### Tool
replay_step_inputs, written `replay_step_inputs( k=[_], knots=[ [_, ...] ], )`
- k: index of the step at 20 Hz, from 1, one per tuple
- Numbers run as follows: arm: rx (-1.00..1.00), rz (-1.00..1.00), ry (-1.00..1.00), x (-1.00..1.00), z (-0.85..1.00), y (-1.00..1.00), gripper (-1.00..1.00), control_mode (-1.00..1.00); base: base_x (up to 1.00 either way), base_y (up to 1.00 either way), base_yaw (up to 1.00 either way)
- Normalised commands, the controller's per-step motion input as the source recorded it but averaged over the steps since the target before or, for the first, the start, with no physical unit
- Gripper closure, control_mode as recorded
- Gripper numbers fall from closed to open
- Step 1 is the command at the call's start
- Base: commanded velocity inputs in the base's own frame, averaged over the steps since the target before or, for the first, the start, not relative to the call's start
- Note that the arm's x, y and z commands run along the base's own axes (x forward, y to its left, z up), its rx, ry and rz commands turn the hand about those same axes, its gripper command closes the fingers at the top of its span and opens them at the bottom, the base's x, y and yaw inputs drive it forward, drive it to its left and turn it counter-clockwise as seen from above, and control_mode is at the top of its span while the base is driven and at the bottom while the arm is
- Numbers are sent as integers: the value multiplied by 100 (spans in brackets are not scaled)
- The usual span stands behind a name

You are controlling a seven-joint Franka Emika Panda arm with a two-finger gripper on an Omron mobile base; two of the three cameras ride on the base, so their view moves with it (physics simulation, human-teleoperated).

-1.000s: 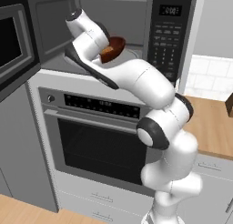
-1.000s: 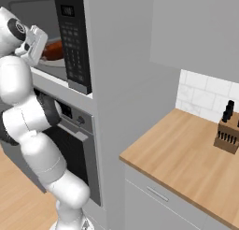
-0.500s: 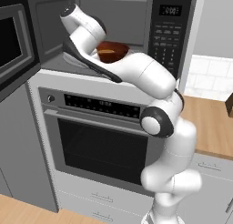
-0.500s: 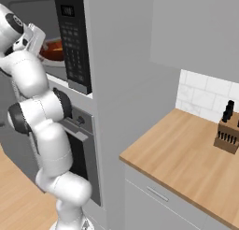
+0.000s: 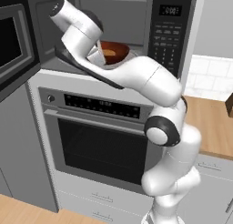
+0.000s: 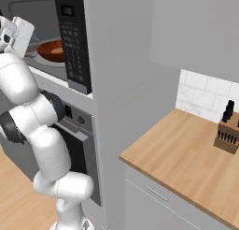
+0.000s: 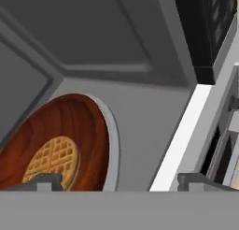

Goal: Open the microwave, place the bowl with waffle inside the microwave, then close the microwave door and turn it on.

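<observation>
My gripper [image 7: 119,180] is spread wide, with one dark fingertip [image 7: 43,181] low at 7 o'clock in the hand view and the other at about 5 o'clock, a broad gap between them and nothing held. The left tip overlaps the edge of the waffle [image 7: 52,160] in that view; whether it touches it I cannot tell. The waffle lies flat in the bowl [image 7: 70,131], a glossy reddish-brown dish that sits on the round glass turntable [image 7: 112,135], whose pale rim curves around the bowl's 3 o'clock side. All of this rests on the grey floor of the microwave [image 5: 136,18] cavity. From the left base view my hand is up at the mouth of the cavity, just at 9 o'clock of the bowl [image 5: 116,52], and my forearm slants down toward 4 o'clock. The microwave door [image 5: 16,45] stands swung open at the 9 o'clock edge of that view, its dark window facing out. The black keypad panel [image 5: 166,38] with its small display sits at 3 o'clock of the cavity. Below is the steel wall oven [image 5: 100,141]. In the right base view the bowl [image 6: 50,50] shows inside the cavity, and a knife block [image 6: 227,133] stands on the wooden counter [image 6: 186,163] far out at 3 o'clock.
</observation>
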Motion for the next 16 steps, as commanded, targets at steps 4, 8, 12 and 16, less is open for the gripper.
replay_step_inputs(
  k=[4, 8, 12, 16],
  knots=[
    [0, -14, -36, -100, -28, -57, -100, -100, 0, 0, 0],
    [0, -8, -30, -100, -29, -19, -100, -100, 0, 0, 0],
    [-8, 0, -32, -100, -34, 18, -100, -100, 0, 0, 0],
    [-4, 0, -29, -100, -1, 22, -100, -100, 0, 0, 0]
  ],
)
